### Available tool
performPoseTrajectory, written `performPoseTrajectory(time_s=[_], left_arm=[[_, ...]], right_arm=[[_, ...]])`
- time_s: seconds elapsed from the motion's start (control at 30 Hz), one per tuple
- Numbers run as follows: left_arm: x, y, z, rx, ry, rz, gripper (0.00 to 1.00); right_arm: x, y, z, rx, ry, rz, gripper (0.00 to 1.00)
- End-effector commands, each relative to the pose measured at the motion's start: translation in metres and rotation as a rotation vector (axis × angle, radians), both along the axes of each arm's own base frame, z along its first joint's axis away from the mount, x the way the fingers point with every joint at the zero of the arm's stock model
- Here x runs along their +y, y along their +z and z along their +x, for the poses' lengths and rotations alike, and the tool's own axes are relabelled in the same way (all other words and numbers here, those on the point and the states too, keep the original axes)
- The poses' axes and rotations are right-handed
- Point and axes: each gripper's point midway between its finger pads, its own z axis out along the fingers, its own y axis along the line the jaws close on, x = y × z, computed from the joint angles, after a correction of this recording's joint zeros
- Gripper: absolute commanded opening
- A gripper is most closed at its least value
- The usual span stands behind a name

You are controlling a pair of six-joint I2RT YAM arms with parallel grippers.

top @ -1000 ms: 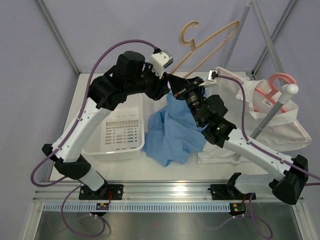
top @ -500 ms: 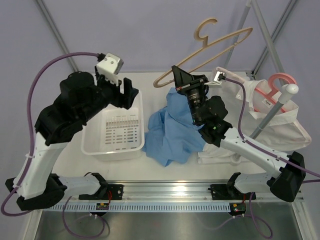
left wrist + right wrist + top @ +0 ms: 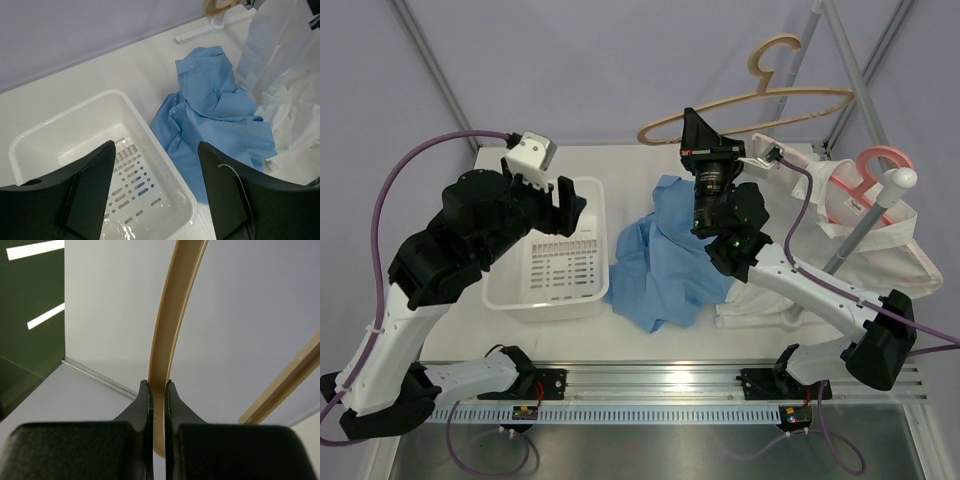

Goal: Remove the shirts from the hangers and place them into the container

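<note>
Blue shirt [image 3: 660, 265] lies on the table [image 3: 570, 340], just right of the container [image 3: 548, 306], which has no shirt in it. My right gripper [image 3: 157, 390] pinches the bare tan hanger [image 3: 750, 105]. My left gripper [image 3: 157, 165] gapes wide over the container. The white shirt [image 3: 880, 250], farther right, wears its pink hanger [image 3: 870, 165].

A light blue shirt [image 3: 660, 262], white tub [image 3: 545, 300], tan hanger [image 3: 170, 315], pink hanger [image 3: 865, 162].
</note>
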Motion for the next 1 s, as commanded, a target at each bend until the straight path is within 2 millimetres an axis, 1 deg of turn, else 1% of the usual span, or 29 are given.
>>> performPoseTrajectory(time_s=[0.0, 0.03, 0.07, 0.1, 0.13, 0.17, 0.27, 0.3, 0.37, 0.63, 0.83, 0.97], left_arm=[[0.0, 0.01, -0.004, -0.034, -0.001, -0.065, 0.71], [0.0, 0.009, -0.005, -0.033, -0.006, -0.07, 0.71], [0.0, 0.006, -0.004, -0.029, -0.003, -0.068, 0.71], [0.001, 0.006, -0.006, -0.031, -0.004, -0.071, 0.71], [0.0, 0.005, -0.007, -0.026, -0.009, -0.072, 0.71], [0.0, 0.004, -0.008, -0.025, -0.011, -0.074, 0.7], [-0.002, 0.002, -0.01, -0.018, -0.025, -0.081, 0.7], [-0.002, 0.001, -0.01, -0.019, -0.025, -0.082, 0.7], [-0.001, 0.001, -0.01, -0.022, -0.024, -0.083, 0.7], [-0.004, 0.001, -0.01, -0.021, -0.04, -0.079, 0.71], [-0.008, -0.003, -0.009, -0.008, -0.049, -0.075, 0.71], [-0.007, -0.003, -0.01, -0.007, -0.048, -0.074, 0.71]], right_arm=[[-0.038, 0.044, -0.007, -0.058, -0.106, 0.16, 0.0], [-0.039, 0.044, -0.004, -0.05, -0.118, 0.159, 0.0], [-0.046, 0.051, -0.003, -0.059, -0.131, 0.173, 0.0], [-0.047, 0.05, 0.001, -0.046, -0.141, 0.166, 0.0], [-0.049, 0.053, 0.003, -0.047, -0.143, 0.172, 0.0], [-0.055, 0.054, 0.009, -0.044, -0.163, 0.171, 0.0], [-0.062, 0.057, 0.019, -0.03, -0.163, 0.193, 0.0], [-0.069, 0.056, 0.026, -0.018, -0.181, 0.187, 0.0], [-0.073, 0.058, 0.029, -0.019, -0.186, 0.195, 0.0], [-0.095, 0.048, 0.044, 0.004, -0.214, 0.194, 0.0], [-0.099, 0.038, 0.053, 0.022, -0.205, 0.22, 0.0], [-0.11, 0.03, 0.062, 0.035, -0.222, 0.243, 0.0]])
